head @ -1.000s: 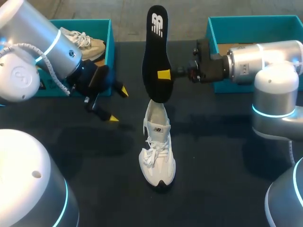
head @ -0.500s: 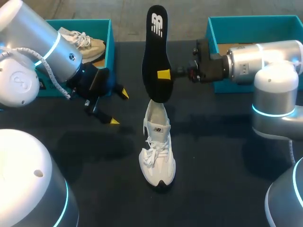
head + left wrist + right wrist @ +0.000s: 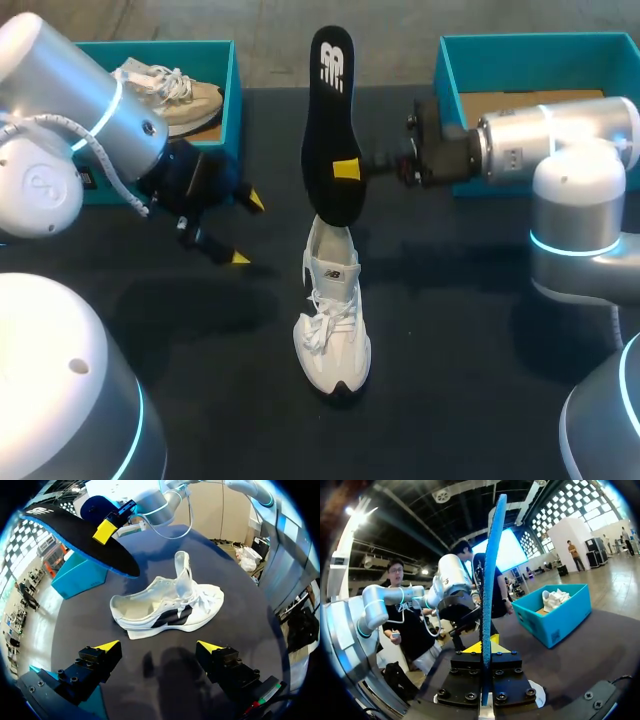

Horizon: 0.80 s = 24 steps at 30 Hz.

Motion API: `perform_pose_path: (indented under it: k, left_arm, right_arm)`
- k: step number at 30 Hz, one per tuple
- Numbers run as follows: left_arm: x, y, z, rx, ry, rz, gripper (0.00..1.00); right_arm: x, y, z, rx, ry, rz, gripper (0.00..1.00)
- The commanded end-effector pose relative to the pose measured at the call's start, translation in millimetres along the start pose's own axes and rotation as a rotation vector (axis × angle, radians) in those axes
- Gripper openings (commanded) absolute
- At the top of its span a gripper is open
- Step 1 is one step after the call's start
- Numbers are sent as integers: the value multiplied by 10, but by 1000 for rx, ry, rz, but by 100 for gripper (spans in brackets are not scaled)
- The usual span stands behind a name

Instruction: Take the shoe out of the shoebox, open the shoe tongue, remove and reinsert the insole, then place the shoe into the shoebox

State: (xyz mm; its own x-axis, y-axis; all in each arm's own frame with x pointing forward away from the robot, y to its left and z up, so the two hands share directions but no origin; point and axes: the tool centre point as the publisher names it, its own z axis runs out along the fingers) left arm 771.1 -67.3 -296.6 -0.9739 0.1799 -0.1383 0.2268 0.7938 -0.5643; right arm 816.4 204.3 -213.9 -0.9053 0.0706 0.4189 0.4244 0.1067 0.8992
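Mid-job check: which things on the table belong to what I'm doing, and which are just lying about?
In the job: white shoe on the table; black insole, clamped in the right gripper; right shoebox, probably the shoe's; left gripper, open and empty.
Lying about: left shoebox; tan shoe inside it.
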Motion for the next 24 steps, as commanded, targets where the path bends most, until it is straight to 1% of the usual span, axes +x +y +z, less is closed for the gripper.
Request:
perform_pose_path:
  k: [1, 7, 13, 14, 19, 24]
  left_arm:
    - [-47, 18, 108, -3, -1, -7, 100]
    - [-64, 41, 178, -17, -7, -5, 100]
    - [-76, 28, 300, -22, 0, -15, 100]
    - [-77, 23, 315, -23, 2, -15, 100]
    - [-90, 6, 380, -23, -4, -21, 100]
    - [-120, -27, 426, -27, -10, -20, 100]
  right_arm:
    - [1, -34, 8, 15, -13, 0, 0]
    - [1, -34, 8, 15, -13, 0, 0]
    - [1, -34, 8, 15, -13, 0, 0]
    - [-32, -54, 33, 30, -6, 6, 0]
    - [-139, -120, 89, 5, -21, -26, 0]
    - [-222, -206, 119, 6, -16, -18, 0]
